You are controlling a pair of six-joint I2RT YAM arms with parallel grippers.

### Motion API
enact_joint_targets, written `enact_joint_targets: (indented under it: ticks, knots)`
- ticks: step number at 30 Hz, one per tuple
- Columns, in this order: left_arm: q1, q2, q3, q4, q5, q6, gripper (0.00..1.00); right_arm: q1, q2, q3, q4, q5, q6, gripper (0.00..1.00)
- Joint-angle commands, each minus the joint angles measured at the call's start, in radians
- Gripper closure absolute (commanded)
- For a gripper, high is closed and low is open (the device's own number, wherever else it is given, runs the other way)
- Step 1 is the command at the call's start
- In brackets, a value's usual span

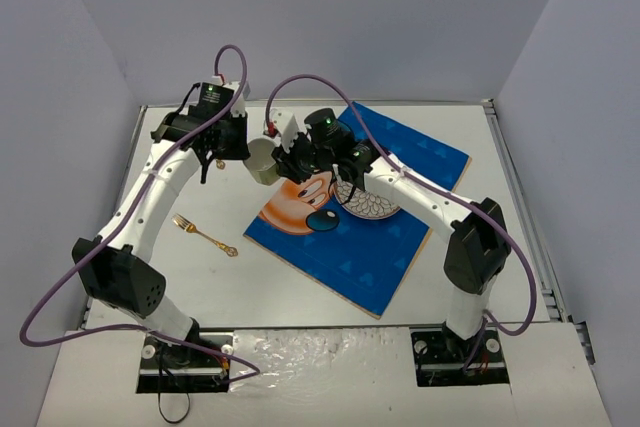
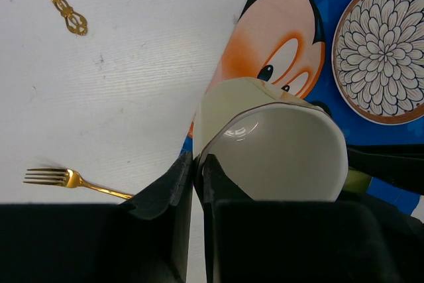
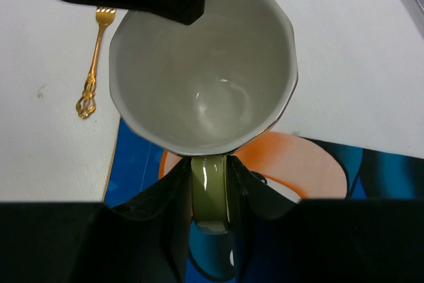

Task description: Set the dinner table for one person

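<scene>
L gripper (image 2: 197, 164) pinching mug (image 3: 205, 64) rim, R gripper (image 3: 211, 171) clamped on its handle. Mug held over left edge of blue placemat (image 1: 365, 252) on white table (image 1: 250, 292). Fork (image 1: 205, 236) on table left of mat, plate (image 1: 372, 206) on mat.

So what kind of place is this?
Probably a robot lab booth, not a kitchen: plain grey walls around a white table, two bolted-down robot arms, left hand and right hand holding one mug.

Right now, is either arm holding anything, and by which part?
Yes, both hold the mug. The left gripper pinches its rim wall, one finger inside, one outside; the right gripper clamps the green handle.
</scene>
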Motion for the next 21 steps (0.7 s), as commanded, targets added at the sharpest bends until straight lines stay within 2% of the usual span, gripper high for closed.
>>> enact_joint_targets:
  ticks: [1,4,6,9,13,17,21]
  knots:
    - [-0.014,-0.057,0.033,0.056,0.038,0.015,1.0,0.005,-0.007,0.044,0.049,-0.007,-0.051,0.85]
    - [-0.014,-0.073,0.022,0.056,0.037,0.016,1.0,0.003,-0.011,0.028,0.052,-0.005,-0.069,1.0]
    - [-0.014,-0.083,0.017,0.054,0.032,0.016,1.0,-0.002,-0.018,0.021,0.053,-0.014,-0.085,1.0]
    - [-0.011,-0.093,0.016,0.053,0.018,0.011,0.77,-0.017,-0.028,0.007,0.059,-0.033,-0.106,1.0]
    - [0.007,-0.105,0.008,0.057,-0.009,0.002,0.53,-0.075,-0.057,-0.03,0.079,-0.069,-0.127,1.0]
    - [0.064,-0.136,-0.068,0.108,0.007,-0.026,0.4,-0.192,-0.089,-0.074,0.113,-0.118,-0.157,1.0]
    - [0.131,-0.221,-0.241,0.2,0.021,-0.051,0.38,-0.303,-0.074,-0.066,0.129,-0.157,-0.191,1.0]
